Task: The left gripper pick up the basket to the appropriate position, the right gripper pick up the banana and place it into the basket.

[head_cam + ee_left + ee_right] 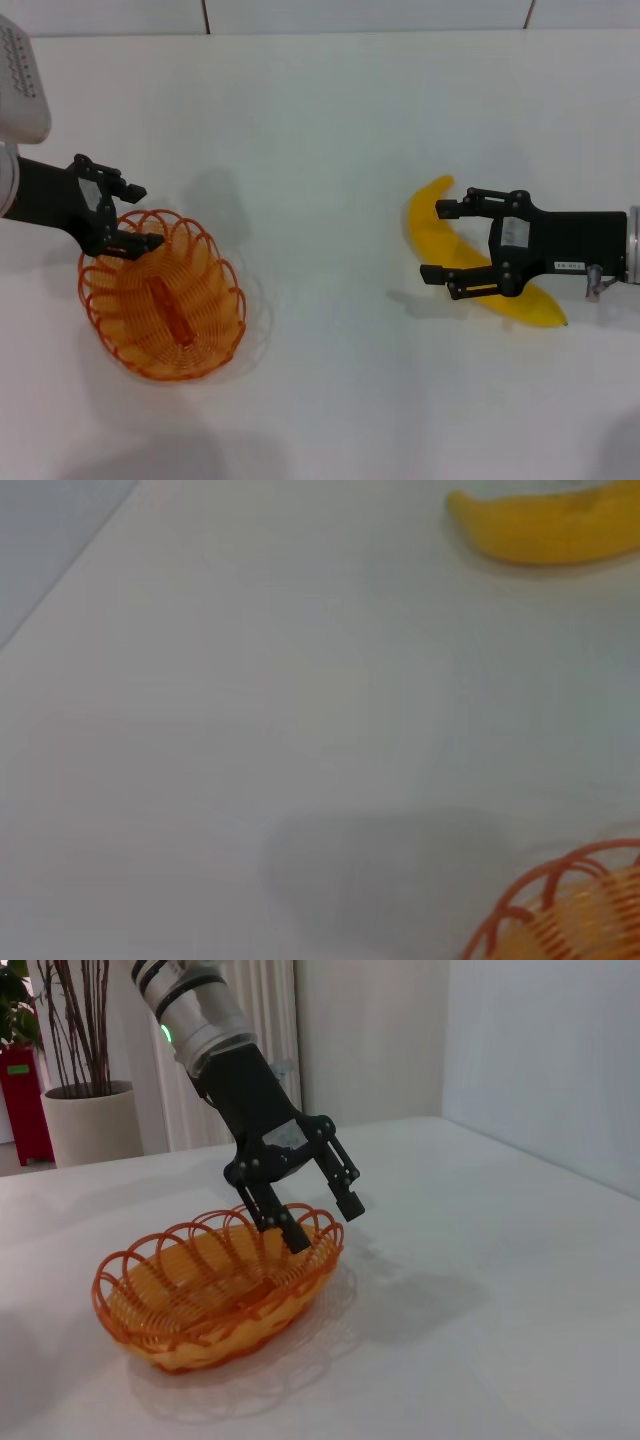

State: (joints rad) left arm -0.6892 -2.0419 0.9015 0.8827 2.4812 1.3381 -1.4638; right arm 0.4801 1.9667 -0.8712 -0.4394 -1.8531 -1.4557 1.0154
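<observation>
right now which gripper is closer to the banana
Right. The right gripper is open directly over the banana, one finger on each side of it. The left gripper is far across the table, open at the rim of the basket.

Banana (545, 525) cut by frame edge; basket (560, 910) only rim corner visible, blurred.

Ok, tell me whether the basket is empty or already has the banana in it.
Empty. The basket holds only its own orange wire; the banana lies on the table, under the open right claw.
</observation>
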